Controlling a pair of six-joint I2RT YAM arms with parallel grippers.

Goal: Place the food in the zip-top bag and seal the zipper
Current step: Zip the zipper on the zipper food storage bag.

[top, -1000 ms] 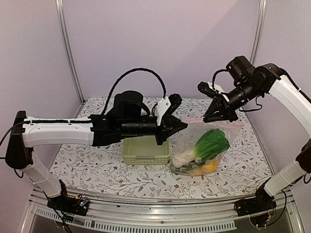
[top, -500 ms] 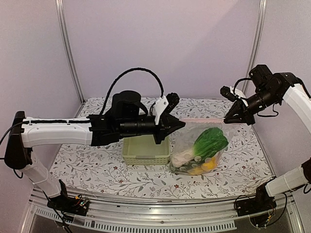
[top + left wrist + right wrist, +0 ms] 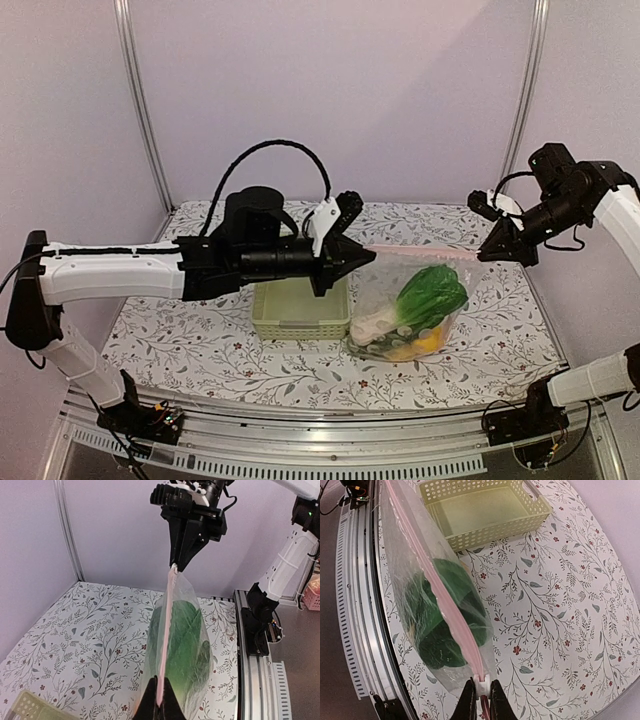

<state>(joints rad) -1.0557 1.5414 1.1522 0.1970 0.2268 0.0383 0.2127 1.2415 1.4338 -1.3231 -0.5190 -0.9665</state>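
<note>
The zip-top bag [image 3: 395,300] stands on the floral tabletop [image 3: 200,345] at about 4 o'clock from its middle; its lower end rests on the surface and its mouth edge is pulled taut above, held between the two arms. The left pincer [image 3: 366,254] is clenched on the zipper [image 3: 425,252] at the bag's 10 o'clock corner; in its own wrist view the fingertips pinch flat on the pink strip at 6 o'clock of the frame. The right pincer [image 3: 487,256] is clenched on the opposite end, at the bag's 2 o'clock corner; in the right wrist view its fingers [image 3: 468,700] close on the white slider of the strip. Between the two grips the zipper runs as one thin, straight pink line, stretched nearly level; whether its two halves are pressed together along the whole run I cannot tell. The food is inside the bag; the bok choy [image 3: 432,292] fills the upper part, leaves toward 1 o'clock and white stem toward 8 o'clock; a yellow lemon [image 3: 428,343] lies under it at the bottom of the bag; the other pieces are too hidden to make out. The pale green basket [image 3: 300,312] sits just beside the bag at its 9 o'clock, under the left arm.
</note>
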